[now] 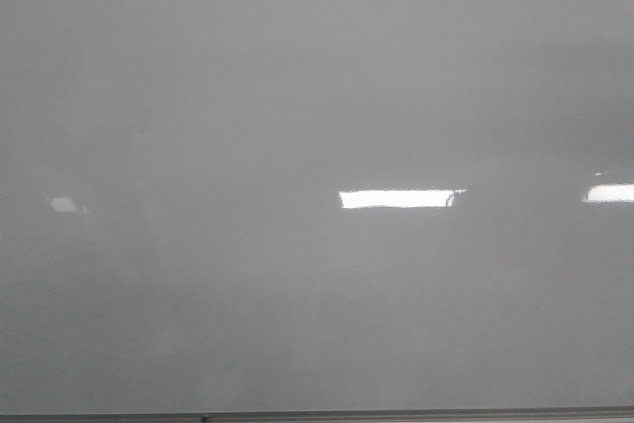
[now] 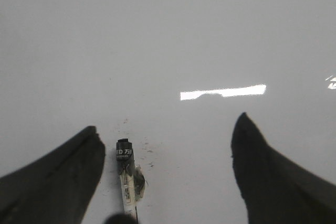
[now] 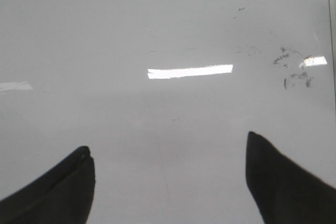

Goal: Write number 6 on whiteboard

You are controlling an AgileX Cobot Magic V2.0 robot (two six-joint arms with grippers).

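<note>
The whiteboard [image 1: 297, 96] is a glossy pale grey panel that fills the front view, with no arm showing on it there. No number 6 shows in any view. In the left wrist view my left gripper [image 2: 167, 121] is open over the board [image 2: 173, 35]. A marker [image 2: 127, 174] with a black cap and a white labelled body lies between its fingers, close to one finger [image 2: 63, 177] and apart from it. In the right wrist view my right gripper [image 3: 167, 140] is open and empty over the board [image 3: 157, 19].
A thin dark frame strip [image 1: 317, 413] runs along the board's lower edge. Faint dark ink smudges [image 3: 291, 72] sit near a frame edge [image 3: 331, 24] in the right wrist view. Small specks [image 2: 149, 150] lie beside the marker. Bright rectangular light reflections [image 1: 396, 198] lie on the board.
</note>
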